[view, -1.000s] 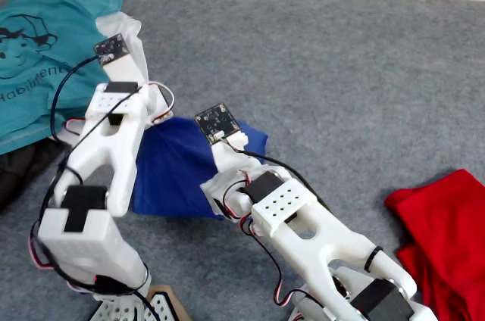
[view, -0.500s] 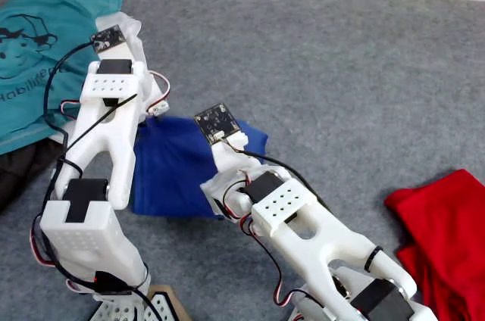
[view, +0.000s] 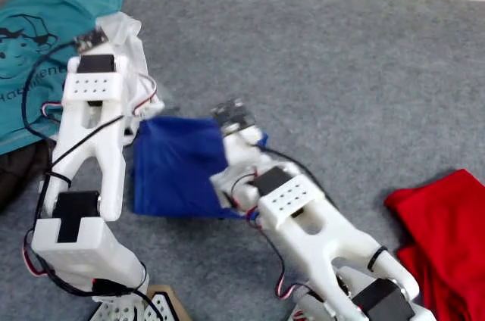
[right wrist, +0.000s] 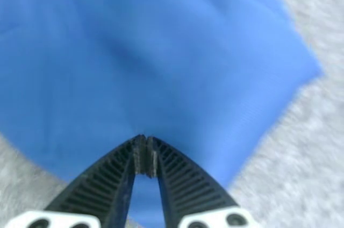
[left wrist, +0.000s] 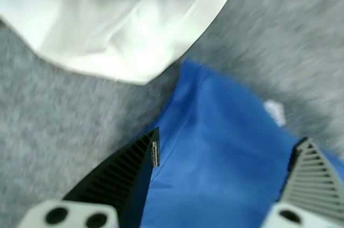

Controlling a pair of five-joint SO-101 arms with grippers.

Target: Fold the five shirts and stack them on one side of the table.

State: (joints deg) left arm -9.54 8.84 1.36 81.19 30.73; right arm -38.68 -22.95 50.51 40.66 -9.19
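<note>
right claw [right wrist: 145, 143], clenched, seems to pin the blue shirt [view: 174, 169] while left claw [left wrist: 231, 139] hangs released over its corner.

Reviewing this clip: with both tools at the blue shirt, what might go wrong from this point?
1. The left tool is open over an edge of the blue shirt, close to the white shirt; closing there might catch white cloth too.
2. The right tool is shut over the blue shirt; whether it pinches cloth is unclear, so a pull could slip off or drag the fold askew.
</note>
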